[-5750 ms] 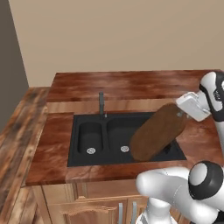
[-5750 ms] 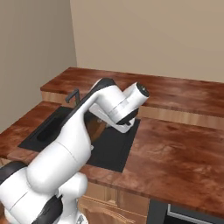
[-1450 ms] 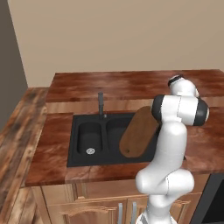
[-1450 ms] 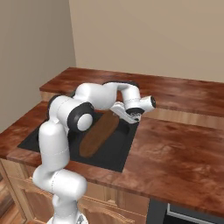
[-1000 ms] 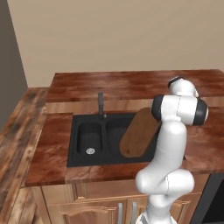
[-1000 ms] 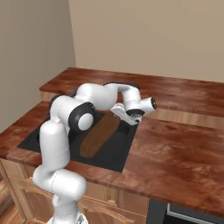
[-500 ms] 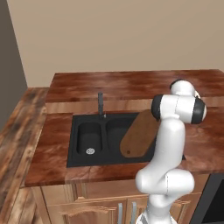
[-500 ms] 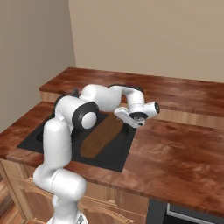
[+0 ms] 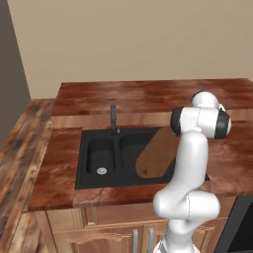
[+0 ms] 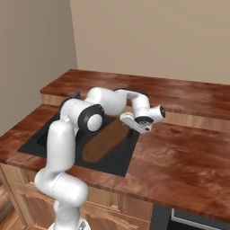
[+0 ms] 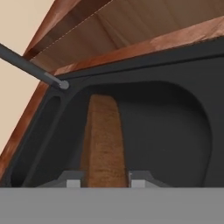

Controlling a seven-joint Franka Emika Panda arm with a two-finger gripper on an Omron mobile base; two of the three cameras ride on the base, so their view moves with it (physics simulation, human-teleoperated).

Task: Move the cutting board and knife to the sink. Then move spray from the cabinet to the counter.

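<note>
Board (image 9: 157, 155): leaning in the sink's (image 9: 94, 170) right basin, upper end at the right rim.
Gripper (image 11: 106, 176): at that rim, fingers (image 11: 72, 176) flanking the board's end; grip unclear.
Faucet (image 9: 113, 117): behind the sink.

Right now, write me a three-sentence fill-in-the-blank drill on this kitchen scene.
1. The oblong dark-brown wooden cutting board lies tilted in the black double ____.
2. The thin dark faucet stands at the sink's ____ edge.
3. In the hand view, the claw's tips flank the board's near ____.

Missing words: sink; back; end
</note>
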